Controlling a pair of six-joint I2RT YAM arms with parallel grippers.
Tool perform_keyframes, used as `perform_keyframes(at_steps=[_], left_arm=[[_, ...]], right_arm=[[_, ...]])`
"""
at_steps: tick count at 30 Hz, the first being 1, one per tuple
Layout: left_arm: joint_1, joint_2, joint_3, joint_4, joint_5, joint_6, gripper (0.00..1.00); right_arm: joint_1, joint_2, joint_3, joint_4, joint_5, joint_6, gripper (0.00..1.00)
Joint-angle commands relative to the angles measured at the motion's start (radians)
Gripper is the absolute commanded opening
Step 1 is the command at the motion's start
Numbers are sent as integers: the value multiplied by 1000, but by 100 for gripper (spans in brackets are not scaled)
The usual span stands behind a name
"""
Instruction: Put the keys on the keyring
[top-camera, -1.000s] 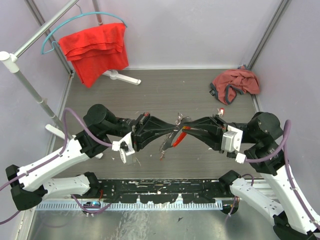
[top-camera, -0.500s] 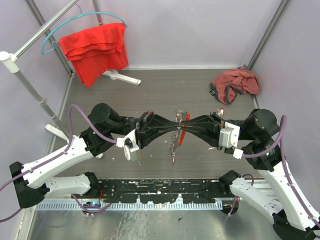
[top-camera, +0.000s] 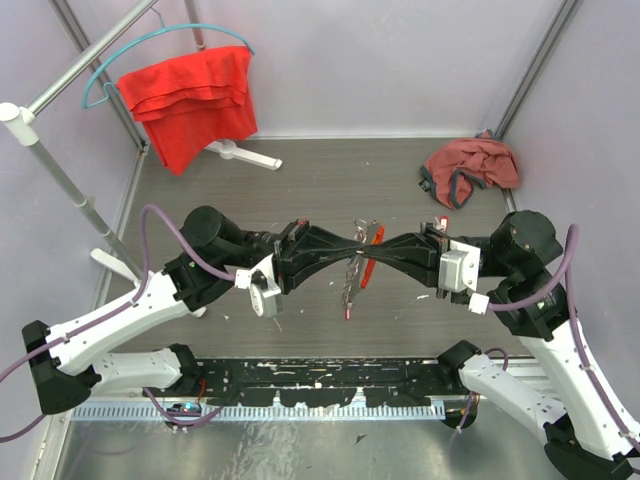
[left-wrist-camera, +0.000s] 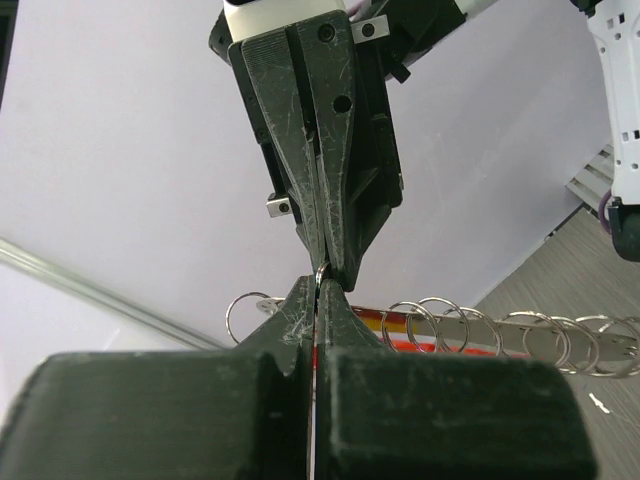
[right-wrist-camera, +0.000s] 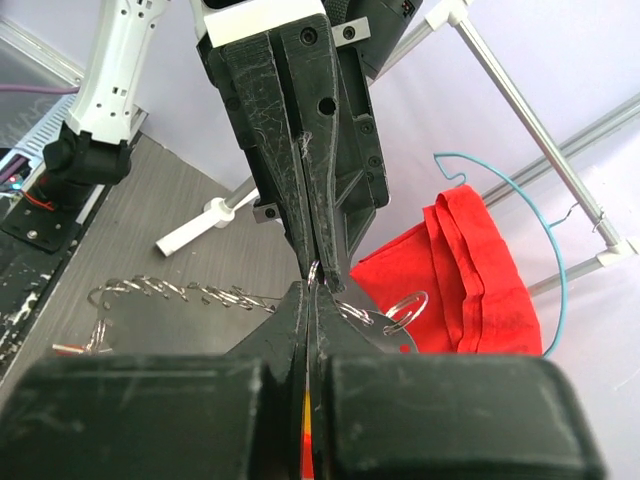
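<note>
Keyring (top-camera: 352, 272) is held aloft, my left gripper (top-camera: 345, 255) and right gripper (top-camera: 375, 252) both closed tight on its wire loop; whether any keys are threaded I cannot tell.

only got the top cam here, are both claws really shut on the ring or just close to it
observer: left wrist view shows the left claw and right claw shut, tip to tip, with the thin wire of the keyring caught where they meet.
operator: where's the chain
observer: in that view the chain is a row of linked rings running off to the right of the tips.
operator: and the tag
observer: the red-orange tag lies along behind those rings.
</note>
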Motion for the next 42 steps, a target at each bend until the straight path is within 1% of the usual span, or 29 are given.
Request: perform_keyframes(at_steps=[1, 3, 6, 8, 11, 16, 23, 30, 34, 37, 42], left_arm=[[-3, -9, 33, 38, -37, -9, 2], [-3, -18, 37, -11, -40, 2, 9], [-2, -37, 57, -139, -33, 51, 17], [-3, -46, 73, -232, -32, 112, 20], [-3, -61, 82, -313, -44, 158, 23], [-3, -75, 77, -348, -59, 166, 25], [-3, -72, 70, -336, -67, 153, 25], [-3, -68, 63, -272, -60, 92, 25], [-3, -68, 58, -252, -54, 72, 23], [-3, -67, 58, -232, -49, 64, 21], [-3, -68, 57, -202, -42, 25, 20]], right_arm=[[5, 32, 119, -162, 21, -71, 1], [7, 24, 127, -188, 58, -82, 1], [7, 26, 159, -264, 102, -105, 1], [7, 40, 195, -325, 126, -117, 1], [7, 49, 229, -375, 151, -118, 1], [6, 78, 286, -452, 173, -118, 1], [8, 93, 311, -474, 176, -110, 1], [7, 98, 311, -462, 159, -99, 1], [7, 93, 300, -439, 150, -97, 1], [7, 74, 264, -356, 131, -56, 1], [7, 30, 180, -136, 106, 76, 1]])
